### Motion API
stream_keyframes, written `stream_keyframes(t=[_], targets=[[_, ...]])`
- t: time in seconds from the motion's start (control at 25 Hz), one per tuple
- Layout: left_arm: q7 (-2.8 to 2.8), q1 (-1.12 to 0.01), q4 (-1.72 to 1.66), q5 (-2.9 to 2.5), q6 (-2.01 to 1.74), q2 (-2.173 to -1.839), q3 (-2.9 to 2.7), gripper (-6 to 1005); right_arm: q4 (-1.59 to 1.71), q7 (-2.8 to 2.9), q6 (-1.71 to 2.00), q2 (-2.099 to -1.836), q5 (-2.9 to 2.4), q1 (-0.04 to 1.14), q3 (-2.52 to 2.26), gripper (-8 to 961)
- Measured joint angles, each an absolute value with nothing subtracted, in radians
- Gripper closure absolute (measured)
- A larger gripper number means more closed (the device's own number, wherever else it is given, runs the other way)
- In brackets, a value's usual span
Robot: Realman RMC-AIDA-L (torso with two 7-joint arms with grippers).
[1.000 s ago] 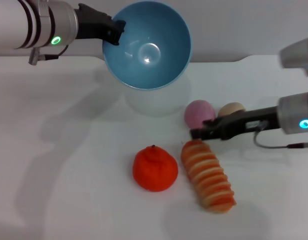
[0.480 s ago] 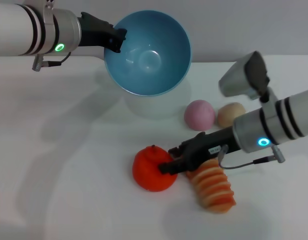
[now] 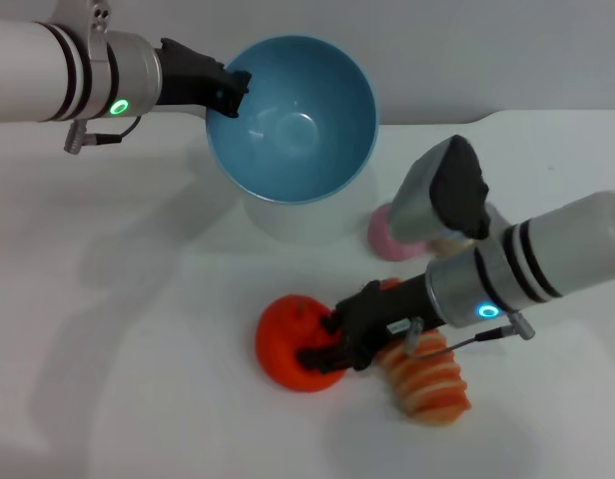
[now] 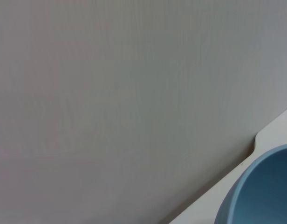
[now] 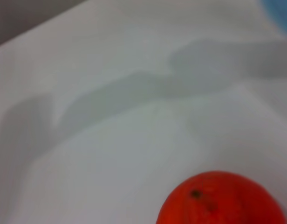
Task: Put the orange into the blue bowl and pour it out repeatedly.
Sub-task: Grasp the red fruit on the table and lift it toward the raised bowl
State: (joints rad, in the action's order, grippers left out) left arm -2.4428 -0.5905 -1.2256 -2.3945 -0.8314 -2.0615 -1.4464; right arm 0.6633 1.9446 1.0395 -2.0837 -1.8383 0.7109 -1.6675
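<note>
Right pincer: your right gripper [image 3: 325, 344] is low over the bench near its front edge, fingers spread around the orange [image 3: 293, 342], one dark finger [image 3: 317, 358] lying across the fruit's near side and the other at its upper right. You can see contact with the skin, but not whether the grip is tight.
Left pincer: your left gripper [image 3: 231, 88] is pinched onto the rim of the blue bowl [image 3: 293, 120], holding it raised above the bench near the back edge, mouth tilted toward the front.
Orange: on the bench, left of the ridged bread piece [image 3: 427, 371] and just beside it; in the right wrist view the orange [image 5: 222, 199] shows its dark stem nub.
Bowl interior: nothing inside that you can see; the left wrist view catches only a slice of the blue bowl [image 4: 260, 186] against the grey wall [image 4: 125, 102].
Neighbours: a pink ball [image 3: 384, 234] sits behind the right arm, partly hidden by it, toward the back right.
Open room: the left half of the white bench [image 3: 118, 339] is bare, from the orange out to the left edge, and so is the front left corner.
Tight side: right of the orange, the bread piece and the right arm crowd the space.
</note>
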Motion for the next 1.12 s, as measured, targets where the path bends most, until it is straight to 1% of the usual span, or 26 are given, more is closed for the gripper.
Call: stream_keyframes(t=[0.28,0.52,0.72,0.96,1.04,1.12], targets=[[-2.442,-0.592,-1.226,-2.395,-0.831,-2.060,-1.453,1000,0.697,1.943,1.043,-2.082,-1.838,0.694,-1.669,468],[-2.442,-0.595,-1.226,-2.395,-0.831,-2.060,-1.454,1000,0.699,1.942,1.046,-2.080,-1.837,0.687,-1.668,693],[-2.442,-0.595,-1.226,-2.395,-0.831,-2.060,-1.454,999,0.767,1.936,1.050,-2.077,-1.831,0.641,-1.660,790],[-2.443,-0.598,-1.215,-2.395,-0.835,-2.059,-1.454,999,0.932,1.889,1.112,-2.074,-1.824,0.545,-1.557,848],[-2.445,-0.600,-1.214,-2.399,-0.844,-2.059,-1.454,999,0.967,1.845,1.185,-2.075,-1.786,0.524,-1.477,877],[-2.447,-0.602,-1.214,-2.404,-0.852,-2.059,-1.454,999,0.987,1.795,1.276,-2.074,-1.727,0.510,-1.386,885]])
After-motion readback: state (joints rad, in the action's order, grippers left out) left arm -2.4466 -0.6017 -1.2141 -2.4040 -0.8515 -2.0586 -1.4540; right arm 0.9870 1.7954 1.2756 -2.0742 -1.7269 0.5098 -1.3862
